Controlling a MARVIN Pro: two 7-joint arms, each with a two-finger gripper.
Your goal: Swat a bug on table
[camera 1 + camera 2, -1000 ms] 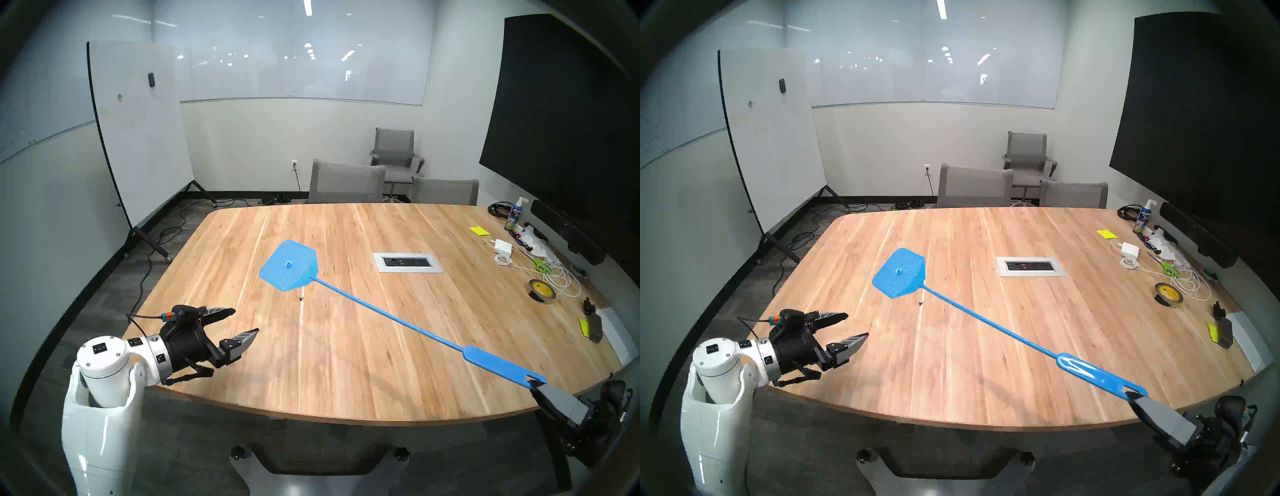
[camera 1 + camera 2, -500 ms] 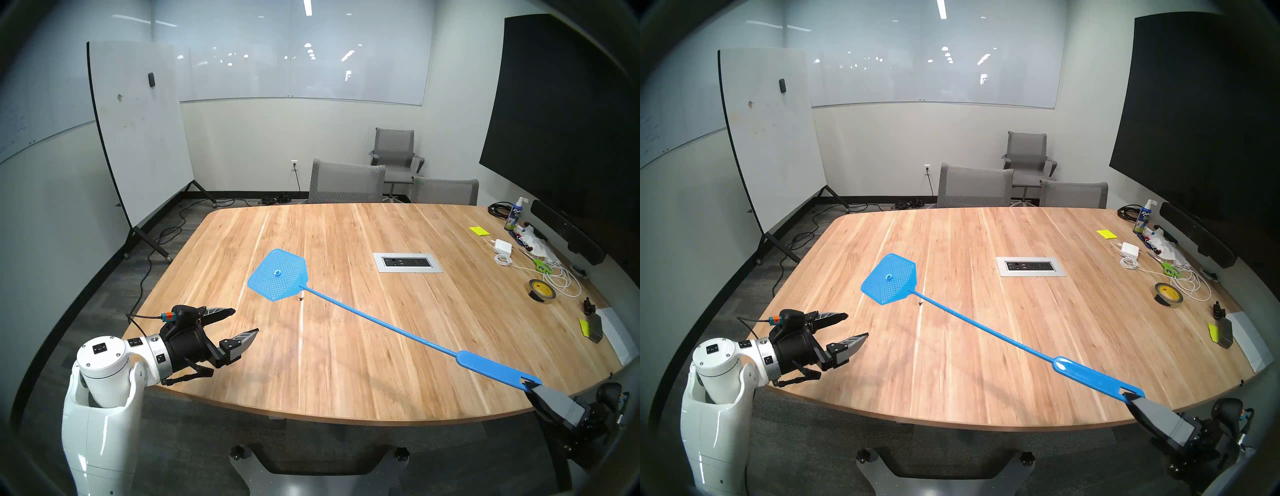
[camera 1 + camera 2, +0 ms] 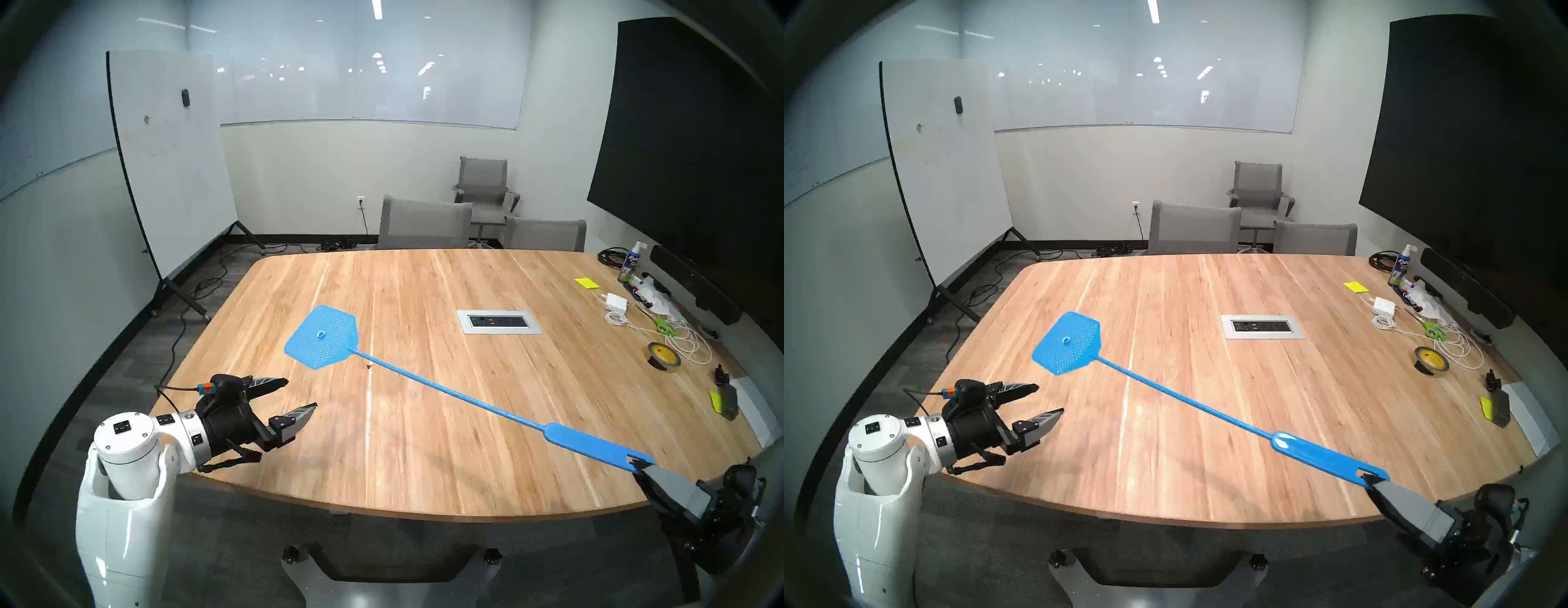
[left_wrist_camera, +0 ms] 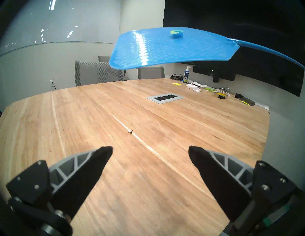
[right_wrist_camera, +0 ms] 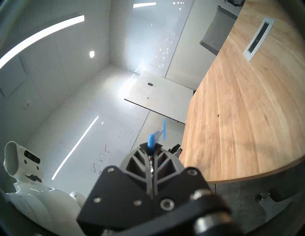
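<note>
Right gripper (image 3: 640,467) clamped on blue fly swatter (image 3: 424,382) handle; left gripper (image 3: 297,397) spread, empty. Bug (image 3: 368,365) on table (image 3: 424,467), just beside swatter shaft, right of raised head. Better to draw head back over bug, then strike flat.

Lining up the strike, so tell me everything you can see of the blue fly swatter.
The fly swatter looks like blue plastic: a perforated flat head with a small raised ring at its centre, a thin straight shaft, and a wider flat grip. The right gripper is shut on the grip's end. It hangs in the air above the table, touching nothing else, its head left of the bug.
</note>
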